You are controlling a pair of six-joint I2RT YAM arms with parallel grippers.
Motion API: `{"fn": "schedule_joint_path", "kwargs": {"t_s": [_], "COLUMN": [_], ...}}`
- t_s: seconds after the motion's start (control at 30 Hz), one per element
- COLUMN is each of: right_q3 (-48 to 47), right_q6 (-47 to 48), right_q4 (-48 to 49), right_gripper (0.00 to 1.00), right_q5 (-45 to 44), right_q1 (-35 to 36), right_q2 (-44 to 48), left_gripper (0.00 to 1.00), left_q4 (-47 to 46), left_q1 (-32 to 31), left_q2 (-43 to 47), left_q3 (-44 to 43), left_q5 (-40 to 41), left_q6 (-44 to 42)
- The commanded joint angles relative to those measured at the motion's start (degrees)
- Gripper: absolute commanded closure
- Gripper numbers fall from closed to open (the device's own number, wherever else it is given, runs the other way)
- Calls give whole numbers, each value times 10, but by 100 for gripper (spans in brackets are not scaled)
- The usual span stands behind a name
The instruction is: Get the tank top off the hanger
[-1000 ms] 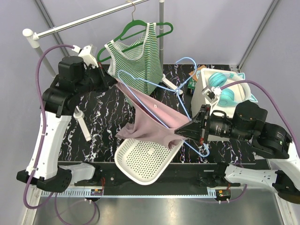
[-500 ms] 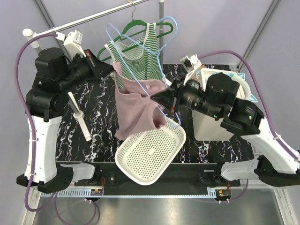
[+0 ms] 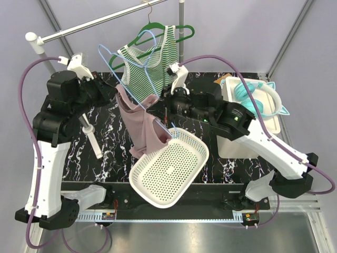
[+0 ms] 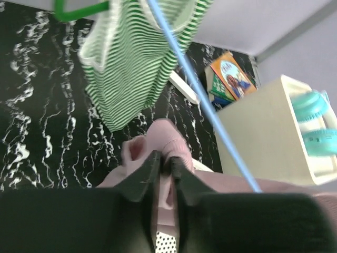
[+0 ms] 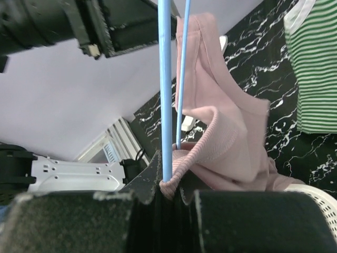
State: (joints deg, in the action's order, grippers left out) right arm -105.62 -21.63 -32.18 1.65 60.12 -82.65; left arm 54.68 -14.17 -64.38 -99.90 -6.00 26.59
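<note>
A pink tank top [image 3: 143,126] hangs in the air between my two grippers, over the table's middle, on a light blue wire hanger [image 3: 129,79]. My left gripper [image 3: 117,90] is shut on the top's upper strap; in the left wrist view the pink cloth [image 4: 171,145] sits pinched between the jaws [image 4: 164,161]. My right gripper [image 3: 167,115] is shut on the blue hanger's bar [image 5: 166,89] together with a ribbed pink hem [image 5: 197,145]. The top's lower part droops to the white basket [image 3: 184,158].
A green-and-white striped top [image 3: 150,63] hangs on a green hanger [image 3: 184,32] from the rail at the back. A cream box [image 3: 231,142] with teal headphones [image 3: 247,90] stands at the right. A white rack foot stands at the left.
The right gripper has swung left and back with the hanger and pink top. The top has gone from stretched flat to hanging upright, and the right arm has moved in over the table's middle.
</note>
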Motion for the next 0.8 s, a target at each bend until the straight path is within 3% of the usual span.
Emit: {"fn": "schedule_joint_path", "kwargs": {"t_s": [0.0, 0.07, 0.23, 0.27, 0.43, 0.53, 0.77], "right_q3": [7, 7, -3, -9, -37, -56, -80], "right_q6": [-4, -12, -12, -9, 23, 34, 26], "right_q4": [58, 59, 59, 58, 59, 58, 59], "right_gripper": [100, 100, 100, 100, 100, 100, 100], "right_q5": [33, 42, 70, 73, 104, 116, 145], "right_q1": [-15, -22, -34, -38, -41, -43, -46], "right_q2": [-12, -22, -47, -58, -96, -118, -153], "left_gripper": [67, 57, 17, 15, 14, 21, 28], "left_q4": [-1, 2, 3, -2, -81, -130, -187], "left_q1": [5, 5, 5, 5, 4, 5, 5], "left_q2": [27, 36, 85, 90, 88, 71, 28], "left_q3": [14, 15, 17, 16, 12, 15, 28], "left_q5": [78, 78, 50, 31, -68, -106, -124], "left_q6": [-4, -5, -4, 2, 77, 132, 159]}}
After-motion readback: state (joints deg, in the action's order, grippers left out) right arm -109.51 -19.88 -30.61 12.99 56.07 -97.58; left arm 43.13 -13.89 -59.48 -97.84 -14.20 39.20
